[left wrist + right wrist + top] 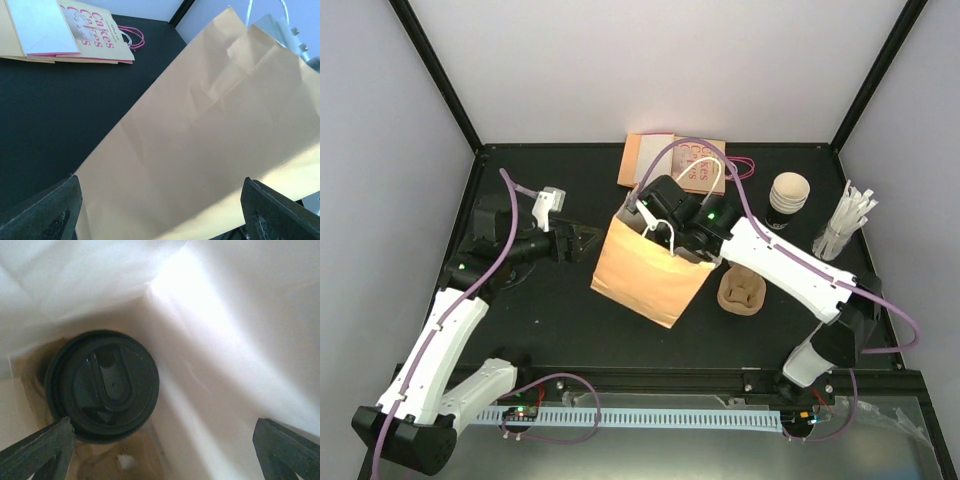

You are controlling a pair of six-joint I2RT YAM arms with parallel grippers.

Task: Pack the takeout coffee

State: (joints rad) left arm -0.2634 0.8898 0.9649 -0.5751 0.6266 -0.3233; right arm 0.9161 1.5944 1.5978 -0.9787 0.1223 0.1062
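Top external view: noted brown paper bag [645,265] standing mid-table, mouth up, tilted a little toward the far side. Right arm [790,265] reaching across from the right, wrist buried in the bag's mouth, fingers hidden there. Left gripper [585,241] just beside the bag's left face, apart from it, jaws spread, nothing between them. Behind the bag, lying flat: printed "Cakes" paper bag [675,160] with pink cord handles. Right of the bag: brown pulp cup carrier [744,293] near the bag's base; farther back a stack of open black paper cups [789,193], cream inside, no lid; at the right edge a bundle of white wrapped straws [845,225].

Left wrist view: left gripper [162,215] facing the bag's plain side [200,150], both dark fingers wide apart at the frame's bottom corners, holding nothing. "Cakes" bag [90,25] visible beyond on the black table [60,115].

Right wrist view: looking straight down inside the bag. Takeout coffee cup [102,385] upright at the bottom, black lid on, set into the lower-left corner. Right gripper [160,450] above it, released, fingers far apart. Left fingertip close to the lid's rim; contact impossible to judge.
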